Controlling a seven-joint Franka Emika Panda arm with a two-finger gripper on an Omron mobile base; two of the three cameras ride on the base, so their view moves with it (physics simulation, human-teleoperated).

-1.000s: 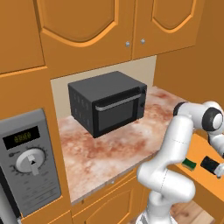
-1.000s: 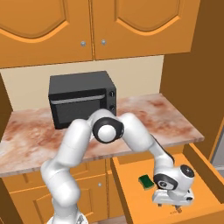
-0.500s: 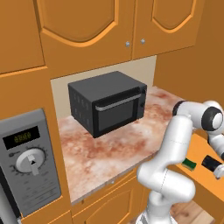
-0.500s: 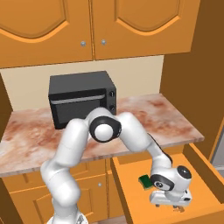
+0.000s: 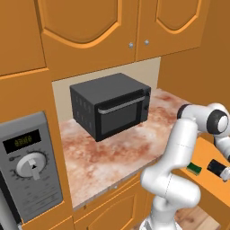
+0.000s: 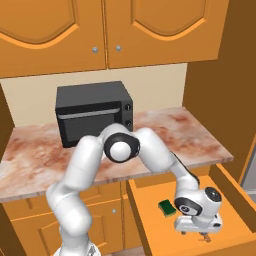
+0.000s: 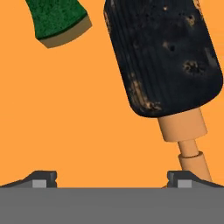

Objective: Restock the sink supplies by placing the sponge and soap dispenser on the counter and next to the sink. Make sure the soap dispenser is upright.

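Note:
A green sponge (image 6: 166, 207) (image 7: 57, 19) (image 5: 194, 169) lies flat on the floor of an open orange drawer (image 6: 150, 222). Beside it the soap dispenser (image 7: 164, 57) (image 5: 218, 167) lies on its side, a black speckled body with a tan pump neck. My gripper (image 7: 113, 180) (image 6: 197, 234) hangs just above the drawer floor, jaws wide open with nothing between them. The right fingertip (image 7: 186, 178) sits by the pump's neck, and the sponge is off to the upper left. The counter (image 6: 165, 135) runs above the drawer. The sink is out of view.
A black microwave oven (image 5: 110, 105) (image 6: 92, 110) stands on the counter against the back wall. Orange cabinets (image 6: 125, 30) hang overhead. A grey appliance with a dial (image 5: 29, 166) is at the left. A tall orange side panel (image 6: 225, 75) bounds the right.
My hand has risen slightly in the drawer, away from the dispenser. The jaws stay open, and the sponge has not moved, but the dispenser has shifted slightly.

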